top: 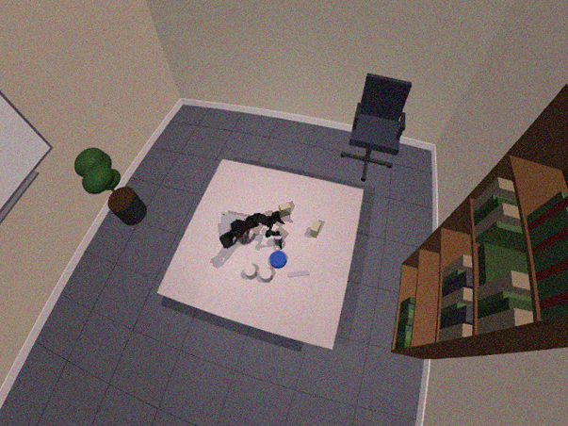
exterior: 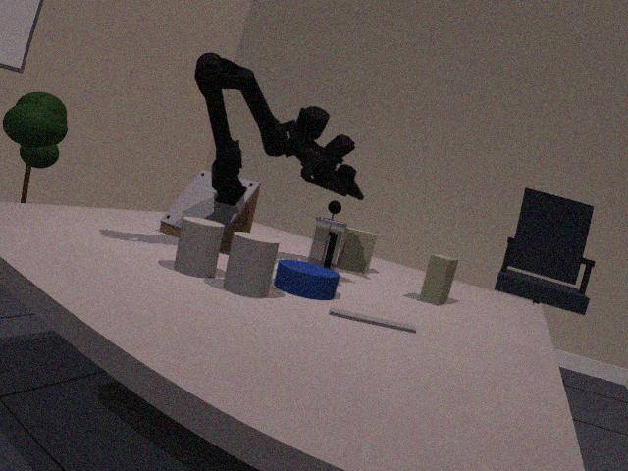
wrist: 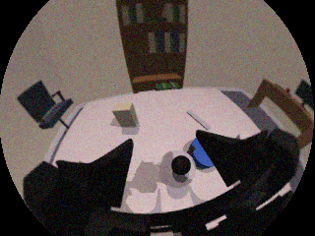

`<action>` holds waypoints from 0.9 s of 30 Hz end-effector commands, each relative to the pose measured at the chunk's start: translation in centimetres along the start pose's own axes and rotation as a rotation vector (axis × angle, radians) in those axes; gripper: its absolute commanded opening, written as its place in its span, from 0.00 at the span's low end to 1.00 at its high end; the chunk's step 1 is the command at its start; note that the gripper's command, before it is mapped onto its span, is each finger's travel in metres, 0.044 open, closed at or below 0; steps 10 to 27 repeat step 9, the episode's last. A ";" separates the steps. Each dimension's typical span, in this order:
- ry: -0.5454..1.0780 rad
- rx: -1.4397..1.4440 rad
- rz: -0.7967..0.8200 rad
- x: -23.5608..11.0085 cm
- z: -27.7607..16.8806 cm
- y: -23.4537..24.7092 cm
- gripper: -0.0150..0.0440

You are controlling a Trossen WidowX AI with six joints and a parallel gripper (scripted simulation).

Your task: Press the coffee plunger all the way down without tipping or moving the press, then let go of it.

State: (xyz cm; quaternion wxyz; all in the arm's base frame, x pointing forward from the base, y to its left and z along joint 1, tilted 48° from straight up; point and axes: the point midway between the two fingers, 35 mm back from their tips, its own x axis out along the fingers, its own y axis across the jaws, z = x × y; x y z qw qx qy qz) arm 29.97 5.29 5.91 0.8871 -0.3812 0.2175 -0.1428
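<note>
The coffee press (exterior: 324, 241) is a small glass-and-grey cylinder with a black handle. It stands upright on the white table (exterior: 253, 365) behind a blue disc. Its plunger's black ball knob (exterior: 334, 206) (wrist: 180, 164) sits on a short rod just above the lid. My gripper (exterior: 356, 191) (wrist: 165, 138) (top: 276, 224) is open and empty. It hangs a little above and to the right of the knob without touching it. In the wrist view the knob shows between and below the two spread dark fingers.
Two pale cylinders (exterior: 198, 245) (exterior: 250, 263) and the blue disc (exterior: 306, 279) (top: 277, 259) (wrist: 200, 155) stand in front of the press. One beige block (exterior: 357, 249) is right behind it, another (exterior: 439, 279) farther right. A flat grey bar (exterior: 372, 321) lies in front.
</note>
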 end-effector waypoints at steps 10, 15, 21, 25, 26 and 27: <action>0.016 0.004 -0.008 -4.7 3.1 -1.9 1.00; 0.016 0.004 -0.008 -4.7 3.1 -1.9 1.00; 0.016 0.004 -0.008 -4.7 3.1 -1.9 1.00; 0.016 0.004 -0.008 -4.7 3.1 -1.9 1.00; 0.016 0.004 -0.008 -4.7 3.1 -1.9 1.00; 0.016 0.004 -0.008 -4.7 3.1 -1.9 1.00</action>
